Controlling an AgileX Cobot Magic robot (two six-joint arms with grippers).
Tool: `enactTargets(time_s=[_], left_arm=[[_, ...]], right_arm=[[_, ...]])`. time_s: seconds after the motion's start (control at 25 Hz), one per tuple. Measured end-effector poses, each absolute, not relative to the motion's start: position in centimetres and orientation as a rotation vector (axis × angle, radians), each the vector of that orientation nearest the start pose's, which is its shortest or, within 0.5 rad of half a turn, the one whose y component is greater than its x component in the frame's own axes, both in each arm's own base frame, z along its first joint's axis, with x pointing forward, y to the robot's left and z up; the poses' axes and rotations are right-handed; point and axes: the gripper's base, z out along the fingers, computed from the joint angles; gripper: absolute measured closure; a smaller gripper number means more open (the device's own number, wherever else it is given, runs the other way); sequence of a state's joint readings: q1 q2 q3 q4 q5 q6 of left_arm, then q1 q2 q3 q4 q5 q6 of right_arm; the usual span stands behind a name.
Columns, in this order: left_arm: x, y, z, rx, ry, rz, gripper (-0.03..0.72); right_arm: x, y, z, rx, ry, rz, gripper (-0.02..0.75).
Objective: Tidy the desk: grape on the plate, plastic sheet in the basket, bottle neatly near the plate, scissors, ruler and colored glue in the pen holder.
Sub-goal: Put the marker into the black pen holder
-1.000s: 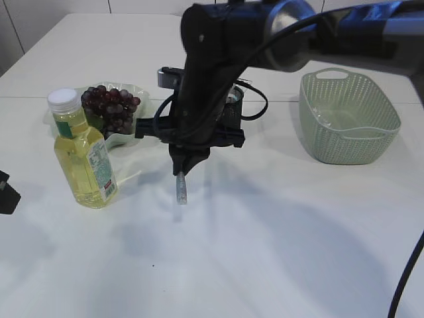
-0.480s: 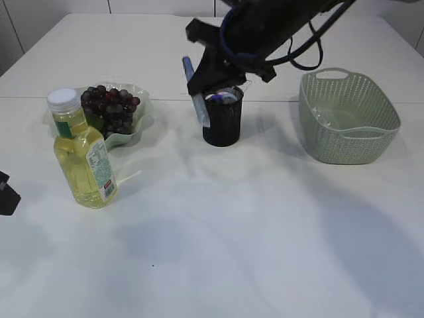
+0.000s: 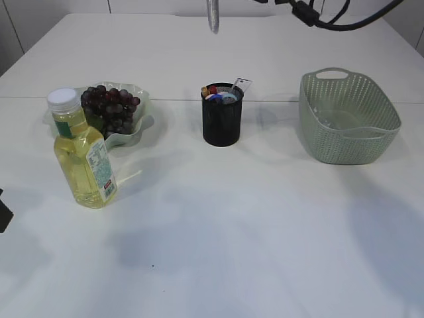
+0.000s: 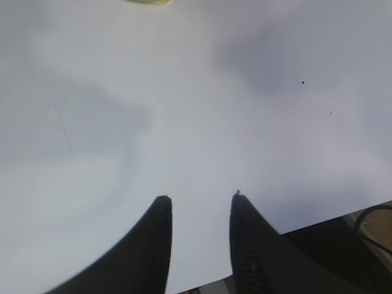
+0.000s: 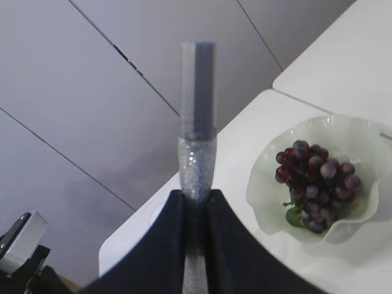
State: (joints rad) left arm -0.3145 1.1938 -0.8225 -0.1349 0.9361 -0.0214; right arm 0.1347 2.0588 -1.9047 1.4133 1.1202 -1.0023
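Right gripper (image 5: 195, 199) clamped on glitter glue tube (image 5: 197, 122), raised high over bench (image 3: 218, 225), presumably to clear pen holder (image 3: 222, 122) rim before drop-in. Left gripper (image 4: 199, 205) apart, empty, parked aside.

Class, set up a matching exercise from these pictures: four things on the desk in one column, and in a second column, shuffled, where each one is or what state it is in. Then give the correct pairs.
Things
1. grapes
2. bottle
3. glitter glue tube
4. basket

Places or states
A. clamped between the right gripper's fingers
B. far right of the desk, mint green
C. on the pale wavy plate
D. upright in front of the plate, filled with yellow liquid

Pairs: 1-C, 2-D, 3-A, 4-B
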Motion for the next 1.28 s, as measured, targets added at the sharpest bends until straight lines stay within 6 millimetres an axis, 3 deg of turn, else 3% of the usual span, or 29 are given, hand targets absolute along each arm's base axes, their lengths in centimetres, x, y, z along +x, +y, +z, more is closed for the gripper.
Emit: enactTargets(time_s=[0.32,0.56,0.8,0.96,1.28], left_arm=[[19.5,-7.8,26.6,0.294,2.805,-0.32,0.449],[19.4,-7.9,26.6,0.287,2.813,-0.339,0.449],[19.4,-7.9,26.6,0.282,2.814,-0.349,0.449],[19.4,-7.9,26.6,0.282,2.814,-0.349,0.449],[19.4,-7.9,26.6,0.282,2.814,-0.349,0.449]], right_arm=[[45.0,13.9,34.4,-0.785,1.667,1.064,0.669],[47.3,14.0,30.1,-0.891,1.62,0.911,0.669],[49.5,14.3,25.7,-0.841,1.51,0.904,0.669],[50.4,14.2,24.3,-0.9,1.411,0.756,0.669],[51.5,13.4,23.6,-0.871,1.453,0.571,0.668]])
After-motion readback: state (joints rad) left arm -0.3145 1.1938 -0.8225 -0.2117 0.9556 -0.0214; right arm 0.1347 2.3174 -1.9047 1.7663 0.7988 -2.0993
